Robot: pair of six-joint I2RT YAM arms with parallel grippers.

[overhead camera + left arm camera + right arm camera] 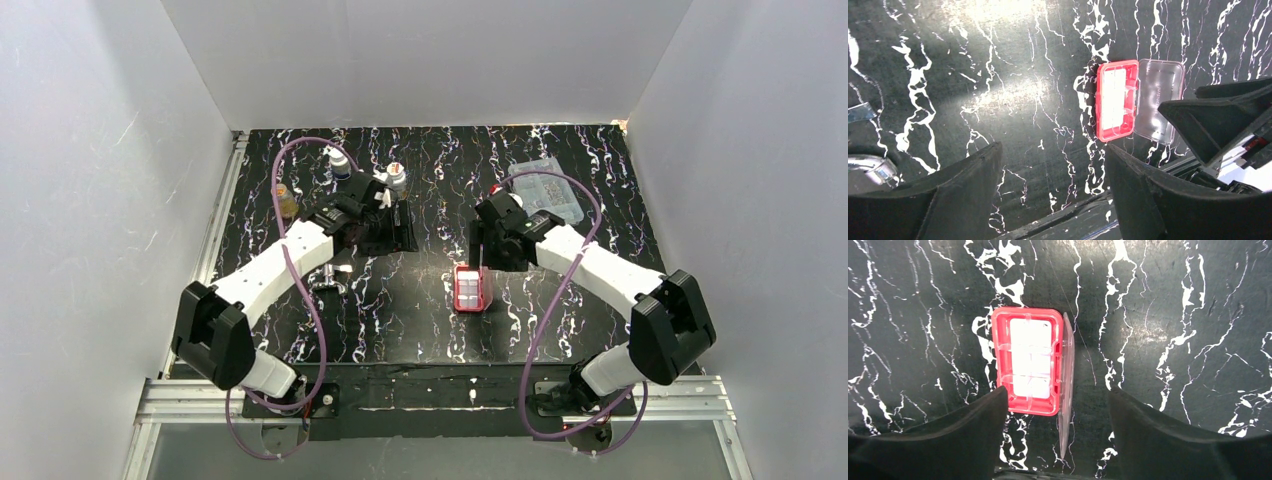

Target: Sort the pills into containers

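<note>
The red pill case (470,288) lies in the middle of the black marbled table, its clear lid (1160,100) swung open. Its whitish compartments (1030,360) face up; I cannot make out any pills in them. In the right wrist view the lid (1066,385) shows edge-on along the case's right side. My right gripper (488,250) hangs just behind the case, open and empty (1058,392). My left gripper (390,232) hovers to the left of the case, open and empty (1053,150). No loose pills show.
Three small bottles stand at the back left: a blue-and-white one (340,163), a white-capped one (397,177) and an amber one (286,200). A clear organizer box (547,190) sits at the back right. A small metal object (325,280) lies beside my left arm.
</note>
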